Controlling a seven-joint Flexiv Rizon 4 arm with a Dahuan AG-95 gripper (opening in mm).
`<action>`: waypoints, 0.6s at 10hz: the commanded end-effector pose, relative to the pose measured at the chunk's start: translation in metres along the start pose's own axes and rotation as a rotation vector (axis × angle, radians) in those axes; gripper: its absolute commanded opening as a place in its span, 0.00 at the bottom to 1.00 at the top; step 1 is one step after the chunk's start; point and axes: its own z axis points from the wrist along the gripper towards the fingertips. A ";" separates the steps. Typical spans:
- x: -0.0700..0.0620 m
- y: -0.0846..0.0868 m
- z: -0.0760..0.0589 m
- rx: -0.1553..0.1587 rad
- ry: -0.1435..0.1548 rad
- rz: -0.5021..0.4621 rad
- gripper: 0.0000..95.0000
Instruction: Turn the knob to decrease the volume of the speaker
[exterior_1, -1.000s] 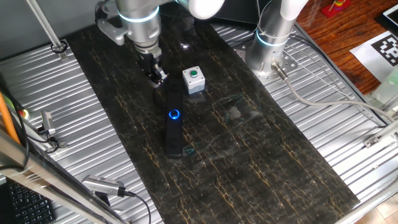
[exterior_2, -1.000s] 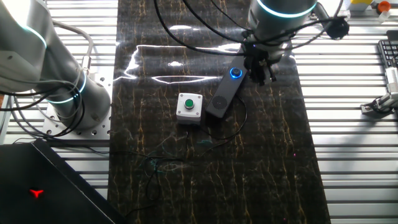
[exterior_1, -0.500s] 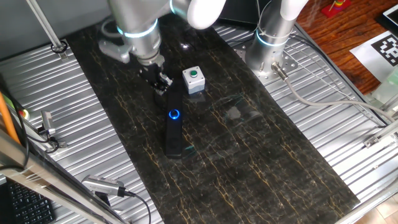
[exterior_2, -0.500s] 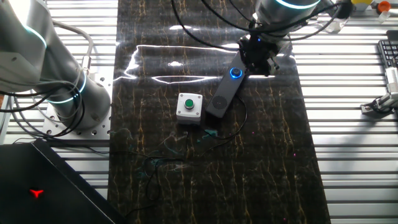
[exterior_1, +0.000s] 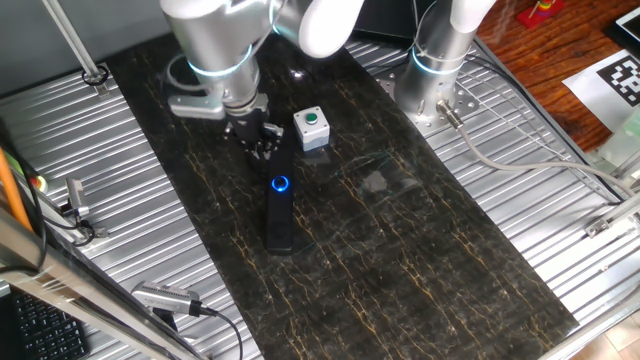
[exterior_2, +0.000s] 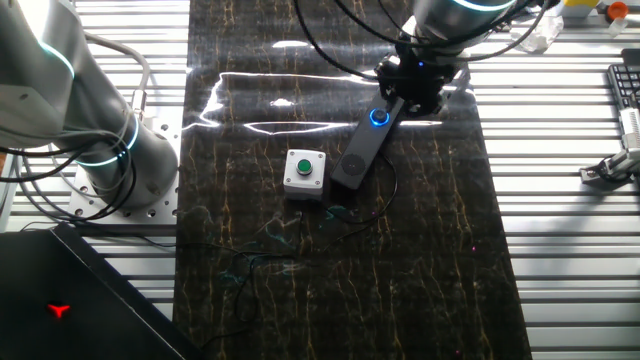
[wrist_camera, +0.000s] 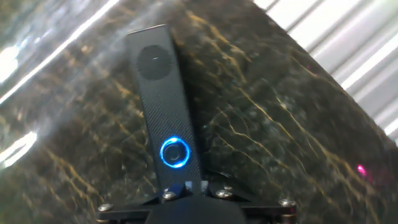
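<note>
Near frame centre, the knob (exterior_1: 280, 184) looks small, stiff and slick; pinch its rim squarely. The speaker (exterior_1: 278, 199) may slide. Your gripper (exterior_1: 261, 143) is closed.

- Setting: robotics lab or test bench.
- Work surface: ribbed metal table (exterior_1: 120, 150) with a dark marbled mat (exterior_1: 400, 260) laid down its middle.
- Second robot arm base (exterior_1: 437, 60) bolted to the table, ringed with a blue light.
- Printed black-and-white marker tag (exterior_1: 622, 78) at the table's edge.
- Loose cables (exterior_1: 520, 160) trailing across the metal.
- Keyboard (exterior_2: 626, 85) at one side.
</note>
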 end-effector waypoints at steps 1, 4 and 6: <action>-0.001 0.001 0.003 0.013 -0.002 0.196 0.20; 0.000 0.000 0.008 0.059 -0.024 0.535 0.00; 0.000 -0.001 0.013 0.081 -0.061 0.633 0.20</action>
